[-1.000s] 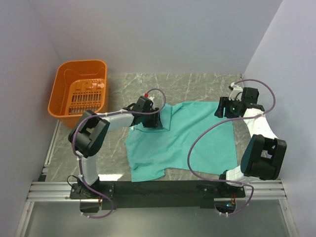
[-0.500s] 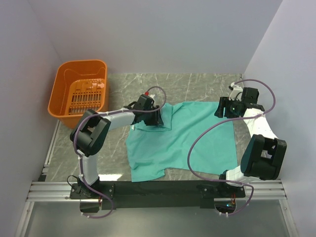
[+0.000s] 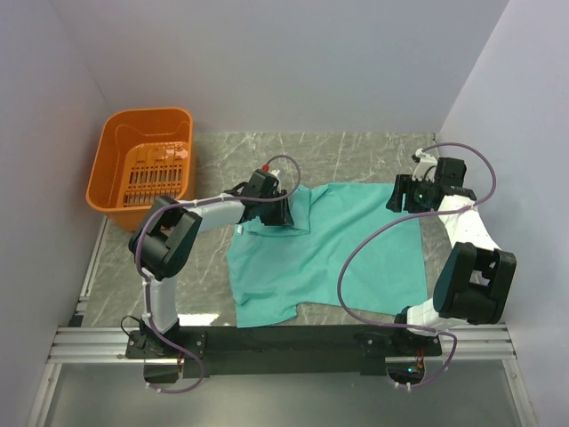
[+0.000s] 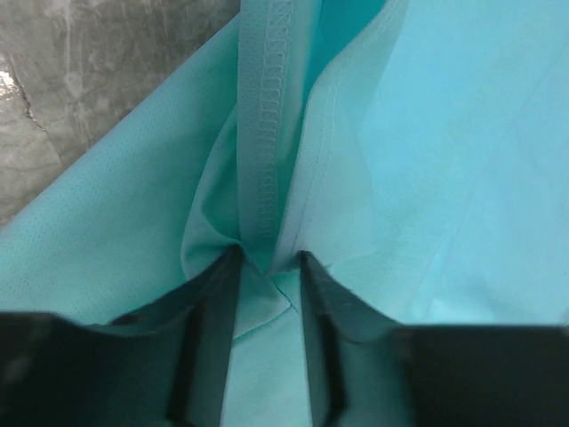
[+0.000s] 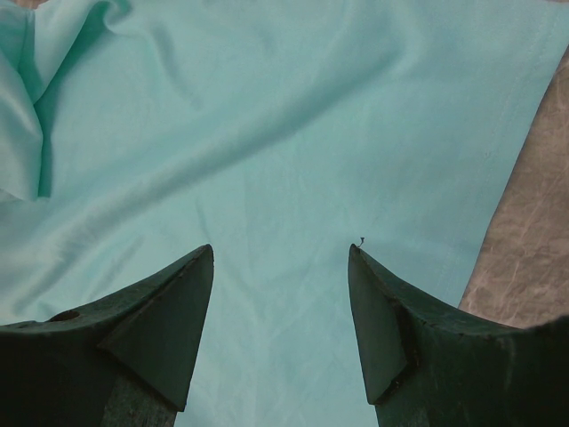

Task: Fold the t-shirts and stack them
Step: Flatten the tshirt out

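Observation:
The teal-green t-shirt [image 3: 329,253] lies spread on the grey marbled table [image 3: 356,156], rumpled at its upper left. My left gripper [image 3: 286,213] rests on that upper left part. In the left wrist view its jaws stand narrowly apart, around a bunched fold of the t-shirt [image 4: 444,133] with a stitched hem running up from between the fingertips [image 4: 227,267]. My right gripper [image 3: 396,197] hovers at the shirt's upper right corner. In the right wrist view it [image 5: 282,253] is open and empty above flat fabric [image 5: 267,116]. The neck label is hidden.
An orange plastic basket [image 3: 147,165] stands at the back left, apart from the shirt. White walls enclose the table on three sides. The black rail with the arm bases [image 3: 284,342] runs along the near edge. Bare table shows beside the shirt [image 5: 533,258].
The left gripper has shifted slightly up and right on the shirt's upper left part. The right arm and the shirt's outline look unchanged.

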Controlling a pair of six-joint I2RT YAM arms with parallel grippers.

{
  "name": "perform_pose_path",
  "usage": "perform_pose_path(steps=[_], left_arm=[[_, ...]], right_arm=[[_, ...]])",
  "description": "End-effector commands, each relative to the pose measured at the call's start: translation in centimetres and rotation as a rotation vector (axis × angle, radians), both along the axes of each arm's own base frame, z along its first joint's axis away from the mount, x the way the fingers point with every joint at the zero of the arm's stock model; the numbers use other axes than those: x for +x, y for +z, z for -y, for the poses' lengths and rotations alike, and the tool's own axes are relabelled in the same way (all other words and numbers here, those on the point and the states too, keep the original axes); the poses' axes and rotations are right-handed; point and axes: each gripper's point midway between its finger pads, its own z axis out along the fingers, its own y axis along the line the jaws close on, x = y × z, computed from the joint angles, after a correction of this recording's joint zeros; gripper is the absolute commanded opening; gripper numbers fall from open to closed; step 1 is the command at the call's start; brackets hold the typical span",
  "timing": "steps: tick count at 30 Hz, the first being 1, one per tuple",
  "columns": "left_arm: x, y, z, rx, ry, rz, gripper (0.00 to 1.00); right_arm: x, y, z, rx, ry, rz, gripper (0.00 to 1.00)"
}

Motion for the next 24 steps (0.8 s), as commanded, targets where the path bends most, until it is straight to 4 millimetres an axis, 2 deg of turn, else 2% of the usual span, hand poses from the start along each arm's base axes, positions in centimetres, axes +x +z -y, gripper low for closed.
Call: perform_pose_path(steps=[1, 3, 5, 9, 24], left_arm=[[1.1, 2.8, 0.3, -0.007, -0.011, 0.082, 0.41], [1.1, 3.6, -0.3, 0.011, -0.008, 0.110, 0.50], [1.1, 4.4, -0.4, 0.010, -0.010, 0.126, 0.52], [1.3, 4.4, -0.3, 0.016, -0.015, 0.124, 0.52], [1.8, 1.6, 0.9, 0.028, -0.042, 0.053, 0.45]], right_arm=[[0.4, 1.0, 0.1, -0.003, 0.000, 0.045, 0.69], [0.5, 1.0, 0.2, -0.002, -0.001, 0.048, 0.69], [0.4, 0.9, 0.1, 0.000, 0.000, 0.044, 0.69], [0.5, 1.0, 0.1, -0.001, 0.000, 0.046, 0.69], [0.4, 1.0, 0.2, -0.001, -0.004, 0.042, 0.69]])
